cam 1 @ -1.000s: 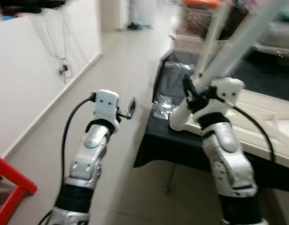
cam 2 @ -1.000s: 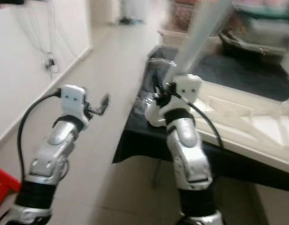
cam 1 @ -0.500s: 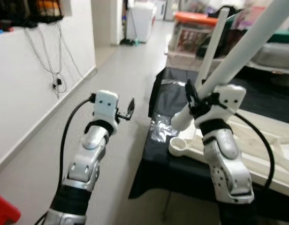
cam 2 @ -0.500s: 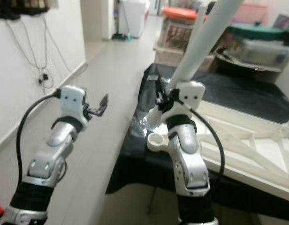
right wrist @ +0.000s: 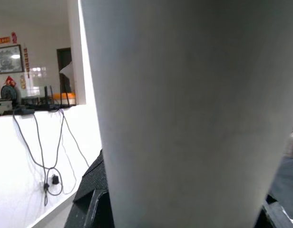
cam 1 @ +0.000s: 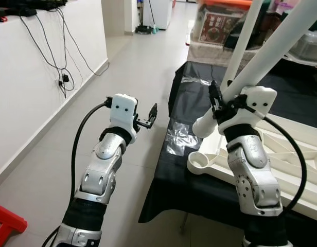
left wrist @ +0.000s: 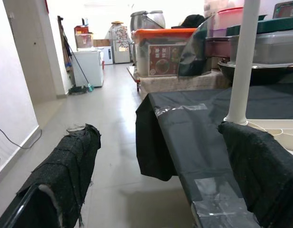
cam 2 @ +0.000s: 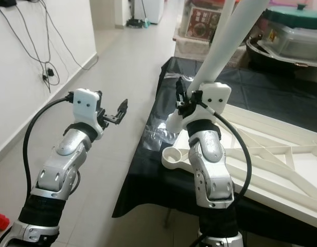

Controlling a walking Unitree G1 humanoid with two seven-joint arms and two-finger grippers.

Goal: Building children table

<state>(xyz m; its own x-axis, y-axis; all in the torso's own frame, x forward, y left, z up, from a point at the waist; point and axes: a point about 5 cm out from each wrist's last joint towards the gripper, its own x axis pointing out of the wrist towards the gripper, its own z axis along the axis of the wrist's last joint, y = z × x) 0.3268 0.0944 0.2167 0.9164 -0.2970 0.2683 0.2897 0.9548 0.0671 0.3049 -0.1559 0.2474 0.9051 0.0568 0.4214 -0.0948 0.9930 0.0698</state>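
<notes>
Right pincer [cam 1: 216, 100] pinching long white table leg [cam 1: 274, 49], leg tilted up and away to right. Leg's low end [cam 1: 205, 125] hangs just above round socket [cam 1: 198, 163] at near left corner of white upside-down table frame [cam 2: 282, 159]. Frame lies on black-covered tabletop [cam 1: 189, 103]. Left pincer [cam 1: 152, 113] spread, holding nothing, over floor [cam 1: 127, 67] left of tabletop. Second white leg [left wrist: 244, 61] stands upright farther back.

Open floor on the left, clutter on the right

Left gripper [cam 1: 151, 114] hangs over bare floor [cam 1: 97, 103]; black-draped table [cam 1: 184, 170] edge (tabletop frame [cam 1: 282, 170] on it) and slanted white legs [cam 1: 261, 51] block the right.
</notes>
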